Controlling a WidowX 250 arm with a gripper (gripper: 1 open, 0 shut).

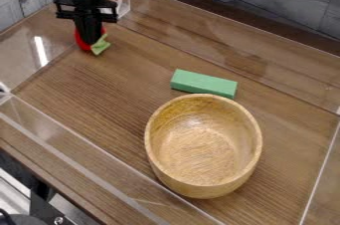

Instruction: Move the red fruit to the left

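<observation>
The red fruit (pixel 90 45) is a small red strawberry with a pale green cap, resting low on the wooden table at the far left. My black gripper (pixel 86 38) points straight down onto it, jaws close to the fruit. The fingers hide most of the fruit's top. Only its lower red part and green cap show beside the fingertips.
A green rectangular block (pixel 204 84) lies near the middle. A large wooden bowl (pixel 204 145) stands toward the front right. Clear plastic walls (pixel 80 139) fence the table on all sides, and one wall runs close behind the gripper.
</observation>
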